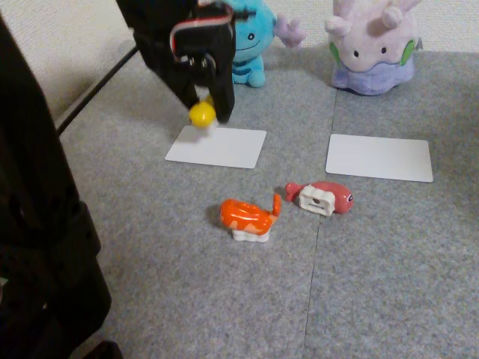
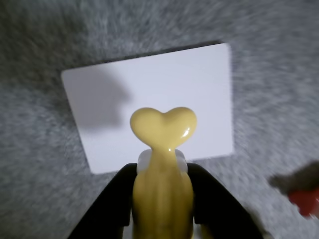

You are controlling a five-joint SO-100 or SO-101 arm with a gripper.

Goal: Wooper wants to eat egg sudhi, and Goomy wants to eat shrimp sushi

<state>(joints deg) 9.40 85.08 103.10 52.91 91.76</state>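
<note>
Fingers (image 1: 203, 112) clamped on egg sudhi (image 2: 163, 149), held above the left white card (image 1: 217, 146) in front of Wooper (image 1: 251, 45). Shrimp sushi (image 1: 249, 218) lying on grey carpet (image 1: 374, 262), Goomy (image 1: 373, 46) behind the right card (image 1: 379, 157).

The glossy yellow egg sudhi (image 2: 163, 164) sat clamped between the claw's (image 1: 202, 112) black fingers, its heart-shaped tail jutting beyond the tips; blue Wooper (image 1: 251, 45) sat just behind the claw; lilac Goomy (image 1: 373, 46) sat well off to its right in the fixed view; the orange shrimp sushi (image 1: 248, 217) lay upright on grey carpet, nearer the camera.
</note>
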